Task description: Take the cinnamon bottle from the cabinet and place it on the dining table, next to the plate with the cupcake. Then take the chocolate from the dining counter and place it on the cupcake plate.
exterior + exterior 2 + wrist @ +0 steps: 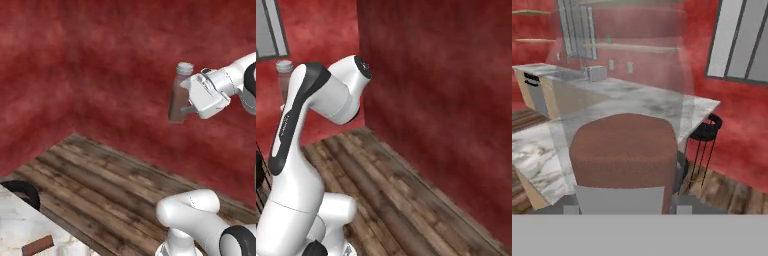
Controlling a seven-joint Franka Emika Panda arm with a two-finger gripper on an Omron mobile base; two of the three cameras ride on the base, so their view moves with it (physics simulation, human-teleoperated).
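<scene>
Red walls back the white robot hand [186, 107], clenched around the slim clear cinnamon bottle [178, 95] of reddish-brown powder, carried upright, probably against spilling; ahead lies the white marble table [637, 100].

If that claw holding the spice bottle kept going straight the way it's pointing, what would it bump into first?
Probably the dining table. The hand view looks along the gripper, past the cinnamon bottle it holds, and the marble top lies ahead, a black stool at its corner. Depth is hard to judge, so the way may stay free for a good stretch.
</scene>
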